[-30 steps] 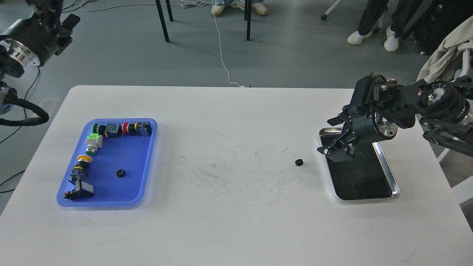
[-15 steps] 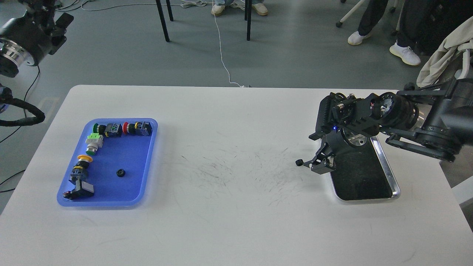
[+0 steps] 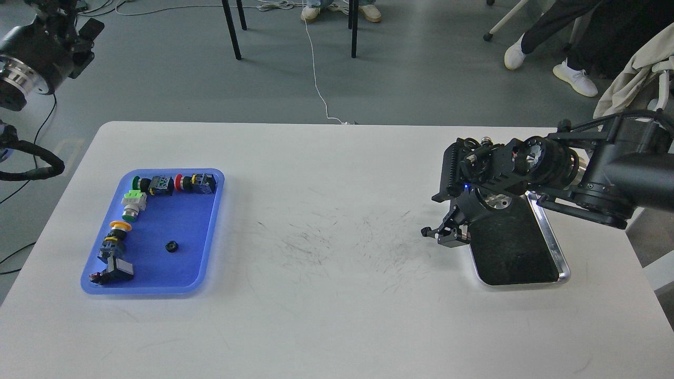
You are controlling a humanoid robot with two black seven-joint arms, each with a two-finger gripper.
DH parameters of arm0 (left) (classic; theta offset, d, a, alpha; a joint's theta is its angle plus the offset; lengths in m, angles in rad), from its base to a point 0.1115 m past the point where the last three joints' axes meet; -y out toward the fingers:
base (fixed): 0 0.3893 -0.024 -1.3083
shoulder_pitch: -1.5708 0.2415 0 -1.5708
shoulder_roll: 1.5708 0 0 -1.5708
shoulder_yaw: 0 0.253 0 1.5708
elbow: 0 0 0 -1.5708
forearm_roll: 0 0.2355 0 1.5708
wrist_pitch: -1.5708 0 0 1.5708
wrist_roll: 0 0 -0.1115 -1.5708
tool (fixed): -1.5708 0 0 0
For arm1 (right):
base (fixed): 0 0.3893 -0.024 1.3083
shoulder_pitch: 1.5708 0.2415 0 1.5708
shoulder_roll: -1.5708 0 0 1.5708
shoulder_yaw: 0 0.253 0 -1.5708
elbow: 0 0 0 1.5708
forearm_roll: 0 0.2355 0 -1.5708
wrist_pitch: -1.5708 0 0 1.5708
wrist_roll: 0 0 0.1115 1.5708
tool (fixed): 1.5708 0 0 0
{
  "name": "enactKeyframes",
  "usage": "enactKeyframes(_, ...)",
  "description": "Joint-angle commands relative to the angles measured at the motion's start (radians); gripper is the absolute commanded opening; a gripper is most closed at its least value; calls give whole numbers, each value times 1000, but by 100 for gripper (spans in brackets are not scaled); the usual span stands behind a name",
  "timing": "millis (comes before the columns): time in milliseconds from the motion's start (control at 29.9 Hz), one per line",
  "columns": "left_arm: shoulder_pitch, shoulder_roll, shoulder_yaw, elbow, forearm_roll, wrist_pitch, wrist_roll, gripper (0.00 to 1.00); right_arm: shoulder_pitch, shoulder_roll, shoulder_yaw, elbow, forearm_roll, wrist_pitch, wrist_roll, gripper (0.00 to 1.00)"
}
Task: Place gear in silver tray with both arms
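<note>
A small black gear [image 3: 425, 231] lies on the white table just left of the silver tray [image 3: 553, 247], outside it. My right gripper [image 3: 437, 218] hangs low over the tray's left rim with its jaws spread. The tip of its lower finger [image 3: 445, 238] is right beside the gear; I cannot tell whether they touch. A second black gear [image 3: 170, 246] lies in the blue plastic tray [image 3: 208, 263]. My left gripper [image 3: 87, 29] is raised at the far upper left, off the table, dark and seen end-on. The silver tray's dark floor holds nothing.
The blue tray also holds several push-button switches [image 3: 158, 185] along its back and left sides. Black scuff marks [image 3: 342, 242] cover the table's middle. Chair legs, a white cable and people's feet are on the floor behind the table.
My right gripper has moved left and down, from above the silver tray to the gear beside its left rim. My left arm has pulled back slightly. The gear has not moved.
</note>
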State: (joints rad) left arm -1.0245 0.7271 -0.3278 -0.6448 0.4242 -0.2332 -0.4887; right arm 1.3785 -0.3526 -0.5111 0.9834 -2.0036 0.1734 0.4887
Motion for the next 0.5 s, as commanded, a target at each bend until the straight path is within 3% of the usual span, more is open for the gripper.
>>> enactKeyframes(0,6,2,0,0,-1,0,0,94,-1,23,-9,-9,-3,1,0,72)
enactKeyframes(468,14,3,1,0,-1,0,0,94,-50,81,-29,-94,0,-2,0,59)
